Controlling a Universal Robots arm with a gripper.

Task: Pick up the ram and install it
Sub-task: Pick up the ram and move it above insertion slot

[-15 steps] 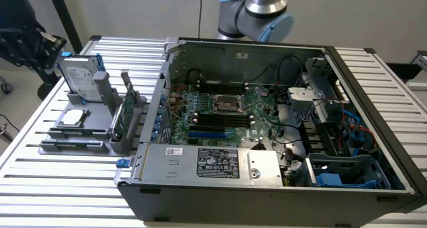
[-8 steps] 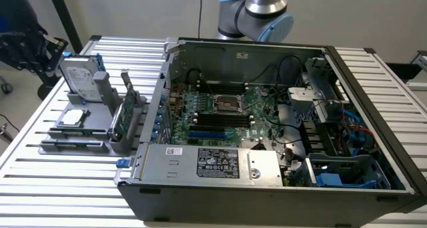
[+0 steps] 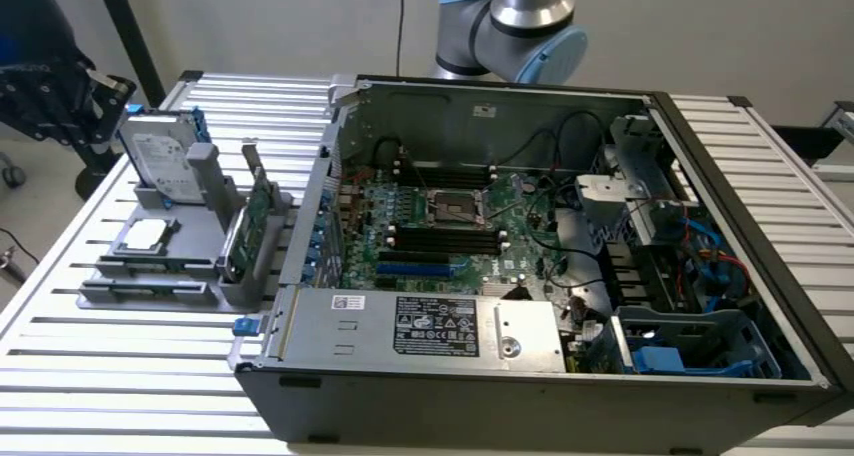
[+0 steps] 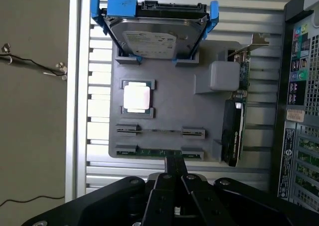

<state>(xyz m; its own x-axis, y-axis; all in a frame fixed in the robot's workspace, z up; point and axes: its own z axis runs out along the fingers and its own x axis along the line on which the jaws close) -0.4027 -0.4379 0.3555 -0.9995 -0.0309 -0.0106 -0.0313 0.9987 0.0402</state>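
The ram (image 4: 152, 151) is a thin green stick standing on edge in the end pair of holders of a grey fixture (image 4: 169, 113). In the wrist view my gripper (image 4: 173, 162) has its two dark fingers pressed together, shut, with nothing between them. Their tips line up with the ram near its middle; how high above it they are I cannot tell. A second pair of holders (image 4: 159, 131) lies beside the ram. In the exterior view the open computer case (image 3: 534, 246) shows the motherboard with black memory slots (image 3: 441, 240) beside the processor socket (image 3: 450, 207).
The fixture (image 3: 127, 294) also carries a hard drive in blue rails (image 4: 154, 34), a square silver processor chip (image 4: 136, 97) and a green expansion card with a metal bracket (image 4: 234, 128). It sits on a slatted metal table (image 3: 120, 376), at the exterior view's left of the case. Cables and drive bays (image 3: 681, 276) crowd the case's other side.
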